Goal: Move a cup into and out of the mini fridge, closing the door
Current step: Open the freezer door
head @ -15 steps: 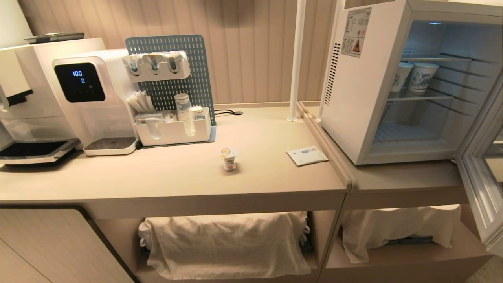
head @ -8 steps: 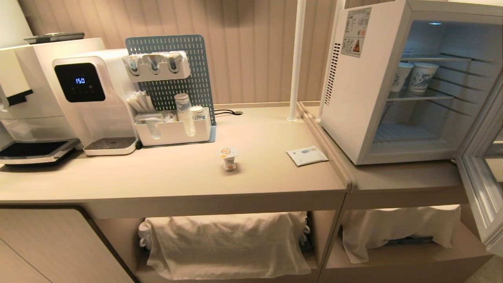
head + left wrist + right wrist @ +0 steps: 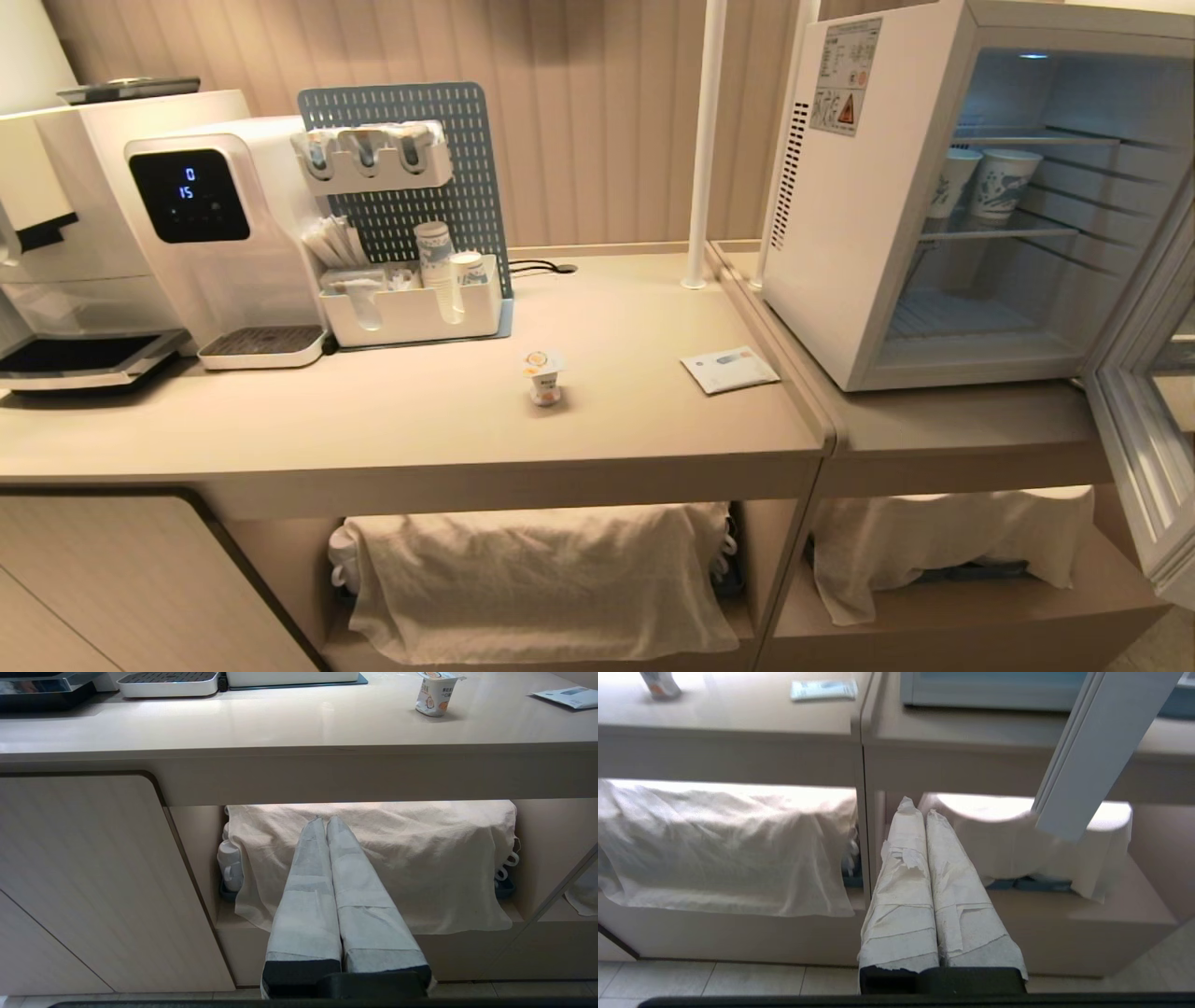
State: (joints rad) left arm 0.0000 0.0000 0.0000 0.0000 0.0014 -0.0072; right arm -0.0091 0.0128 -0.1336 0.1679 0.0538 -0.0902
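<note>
White cup [image 3: 544, 377] with orange marks; white mini fridge [image 3: 845, 233]; beige counter [image 3: 373, 420].

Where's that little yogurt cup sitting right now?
In the head view the cup stands upright on the counter, near its middle, in front of the white organiser tray and left of a flat packet; the open fridge is farther right.

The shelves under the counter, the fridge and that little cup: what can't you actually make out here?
- Under the cloths: hidden in every view; only bits of mugs and blue trays peek out.
- Door: cut off by the head view's right edge; its handle is unseen.
- Cup: label print too small to read.
- Fridge sticker: text too small in the head view.
- Both claws: absent from the head view.
</note>
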